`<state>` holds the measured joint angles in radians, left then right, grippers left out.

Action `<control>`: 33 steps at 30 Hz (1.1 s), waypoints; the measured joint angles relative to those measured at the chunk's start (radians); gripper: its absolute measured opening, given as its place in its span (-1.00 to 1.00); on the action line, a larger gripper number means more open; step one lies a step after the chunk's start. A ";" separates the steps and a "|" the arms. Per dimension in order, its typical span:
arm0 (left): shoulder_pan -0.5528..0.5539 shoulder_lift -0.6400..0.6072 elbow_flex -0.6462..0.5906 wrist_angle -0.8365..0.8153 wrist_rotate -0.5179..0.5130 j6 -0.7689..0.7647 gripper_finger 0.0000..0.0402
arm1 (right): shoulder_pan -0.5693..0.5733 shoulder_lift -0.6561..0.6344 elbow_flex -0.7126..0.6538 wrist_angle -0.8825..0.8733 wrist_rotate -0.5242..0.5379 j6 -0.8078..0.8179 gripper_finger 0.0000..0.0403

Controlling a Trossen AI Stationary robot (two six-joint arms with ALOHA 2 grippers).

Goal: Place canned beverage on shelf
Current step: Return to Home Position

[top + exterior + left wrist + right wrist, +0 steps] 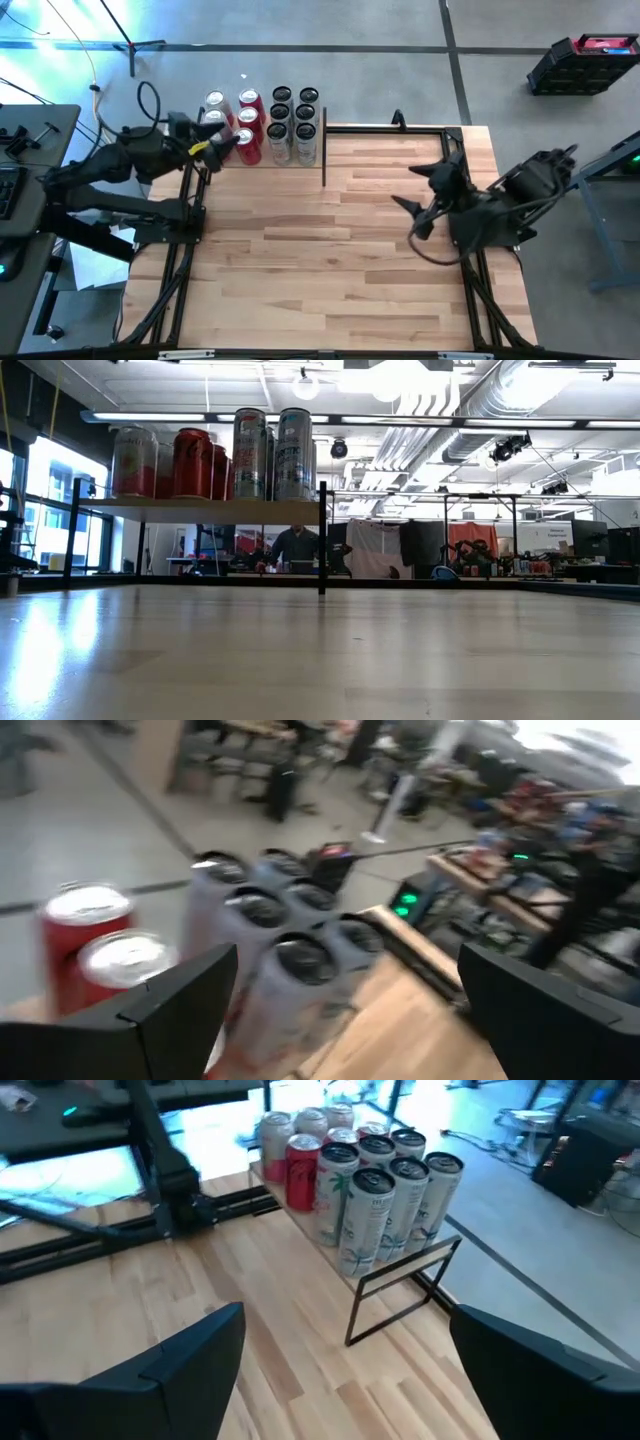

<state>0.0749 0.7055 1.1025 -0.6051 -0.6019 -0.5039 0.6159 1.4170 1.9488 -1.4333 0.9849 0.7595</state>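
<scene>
The shelf (200,509) stands at the table's far left, a light plank on thin black posts (323,150). Several cans stand upright on it on their bases: red ones (249,120) and silver ones (214,100) to the left, white palm-print ones (372,1210) to the right. My left gripper (226,146) hovers open at the shelf's left end, beside the nearest red can (125,970), and holds nothing. My right gripper (428,196) hangs open above the right half of the table, pointing toward the shelf, with nothing between its fingers.
The wide butcher-block tabletop (330,260) stretches bare between the arms. A black frame rail (400,127) runs along its far edge. A black case (585,62) sits on the floor at the far right. A person (296,548) sits in the room beyond.
</scene>
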 joint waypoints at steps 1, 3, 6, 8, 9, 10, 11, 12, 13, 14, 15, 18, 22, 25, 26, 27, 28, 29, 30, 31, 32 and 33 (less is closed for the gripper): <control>-0.018 0.000 -0.016 0.038 0.010 0.016 0.85 | 0.000 -0.011 0.000 0.000 -0.013 -0.015 0.66; -0.052 0.000 -0.048 0.117 0.060 0.034 0.85 | -0.006 -0.028 0.000 0.000 -0.039 -0.046 0.62; -0.106 0.008 -0.083 0.248 0.155 0.038 0.84 | -0.035 -0.040 0.000 0.001 -0.072 -0.089 0.53; -0.147 0.029 -0.109 0.355 0.201 0.062 0.82 | -0.063 -0.044 0.000 0.002 -0.099 -0.120 0.47; -0.168 0.039 -0.117 0.388 0.213 0.077 0.81 | -0.077 -0.045 0.000 0.007 -0.110 -0.141 0.43; -0.187 0.051 -0.123 0.413 0.218 0.097 0.80 | -0.092 -0.045 0.000 0.022 -0.128 -0.169 0.39; -0.204 0.066 -0.125 0.428 0.223 0.114 0.78 | -0.103 -0.045 0.000 0.048 -0.147 -0.207 0.35; -0.218 0.082 -0.126 0.439 0.227 0.131 0.77 | -0.112 -0.045 0.000 0.081 -0.167 -0.259 0.30; -0.230 0.095 -0.126 0.444 0.228 0.139 0.76 | -0.120 -0.045 0.000 0.121 -0.190 -0.318 0.24; -0.239 0.105 -0.127 0.456 0.228 0.139 0.76 | -0.130 -0.045 0.000 0.167 -0.216 -0.381 0.18; -0.245 0.115 -0.126 0.474 0.228 0.139 0.75 | -0.141 -0.046 0.000 0.210 -0.247 -0.440 0.12; -0.255 0.142 -0.125 0.476 0.226 0.132 0.75 | -0.190 -0.051 0.000 0.327 -0.382 -0.586 -0.09; -0.255 0.174 -0.126 0.470 0.226 0.115 0.75 | -0.266 -0.052 0.000 0.423 -0.604 -0.720 -0.39; -0.255 0.197 -0.126 0.480 0.226 0.069 0.75 | -0.328 -0.061 -0.044 0.534 -0.771 -0.803 -0.62; -0.255 0.201 -0.126 0.486 0.226 0.045 0.75 | -0.349 -0.071 -0.083 0.585 -0.829 -0.825 -0.69; -0.255 0.202 -0.126 0.490 0.226 0.031 0.75 | -0.371 -0.086 -0.136 0.652 -0.890 -0.841 -0.76; -0.255 0.201 -0.126 0.492 0.226 0.031 0.75 | -0.395 -0.103 -0.198 0.731 -0.944 -0.846 -0.84; -0.255 0.198 -0.126 0.491 0.227 0.046 0.75 | -0.419 -0.123 -0.266 0.811 -0.990 -0.843 -0.91; -0.255 0.194 -0.126 0.485 0.240 0.080 0.75 | -0.442 -0.146 -0.336 0.883 -1.022 -0.833 -0.95; -0.255 0.187 -0.126 0.478 0.262 0.117 0.75 | -0.459 -0.171 -0.406 0.941 -1.039 -0.814 -0.98; -0.255 0.176 -0.126 0.469 0.287 0.154 0.75 | -0.474 -0.195 -0.472 0.987 -1.047 -0.788 -0.97; -0.255 0.164 -0.126 0.462 0.313 0.193 0.75 | -0.485 -0.222 -0.533 1.024 -1.048 -0.767 -0.95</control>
<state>-0.1799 0.8693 0.9768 -0.1433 -0.2888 -0.3112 0.1305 1.1947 1.4153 -0.4094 -0.0629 -0.0072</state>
